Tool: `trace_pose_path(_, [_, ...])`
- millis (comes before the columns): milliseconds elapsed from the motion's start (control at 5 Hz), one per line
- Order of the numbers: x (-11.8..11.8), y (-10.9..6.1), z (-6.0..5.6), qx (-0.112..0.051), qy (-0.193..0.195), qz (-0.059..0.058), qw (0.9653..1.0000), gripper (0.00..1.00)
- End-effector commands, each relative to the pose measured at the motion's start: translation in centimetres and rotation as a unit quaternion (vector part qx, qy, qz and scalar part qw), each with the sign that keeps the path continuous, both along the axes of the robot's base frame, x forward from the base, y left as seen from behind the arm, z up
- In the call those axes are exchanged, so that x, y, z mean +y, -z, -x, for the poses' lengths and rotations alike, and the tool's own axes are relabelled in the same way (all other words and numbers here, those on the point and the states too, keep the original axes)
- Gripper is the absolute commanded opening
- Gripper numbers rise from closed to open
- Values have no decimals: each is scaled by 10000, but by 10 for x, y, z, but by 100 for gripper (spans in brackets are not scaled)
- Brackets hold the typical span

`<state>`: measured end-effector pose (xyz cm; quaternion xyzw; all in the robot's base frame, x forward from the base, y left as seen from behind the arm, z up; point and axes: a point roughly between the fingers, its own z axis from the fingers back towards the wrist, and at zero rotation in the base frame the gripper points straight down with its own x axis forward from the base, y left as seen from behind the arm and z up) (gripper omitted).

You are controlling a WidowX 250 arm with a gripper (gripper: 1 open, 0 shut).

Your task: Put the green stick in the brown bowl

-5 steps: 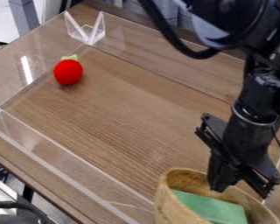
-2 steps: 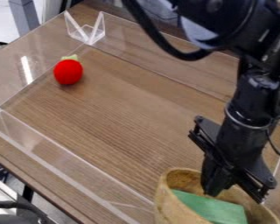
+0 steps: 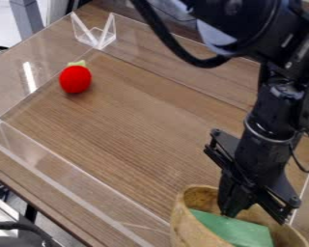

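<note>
Low at the frame's bottom right, the green stick (image 3: 235, 230) lies in the brown bowl (image 3: 193, 212), looking light, stiff, best pinched across its flat sides, under the clenched, seemingly empty tool (image 3: 245, 205).

No readable text anywhere (labels, numbers included).

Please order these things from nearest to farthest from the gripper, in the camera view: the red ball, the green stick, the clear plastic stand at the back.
1. The green stick, in the brown bowl, just below the gripper.
2. The red ball, far to the left on the table.
3. The clear plastic stand, at the back left edge.
</note>
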<state>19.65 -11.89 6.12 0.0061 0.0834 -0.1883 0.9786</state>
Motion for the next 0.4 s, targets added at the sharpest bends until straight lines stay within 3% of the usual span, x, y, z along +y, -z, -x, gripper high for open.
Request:
trace_pose_path(0, [1, -11, -5, -203, -99, 113, 9997, 0])
trace_pose_path(200, [2, -10, -5, -177, -144, 101, 9997, 0])
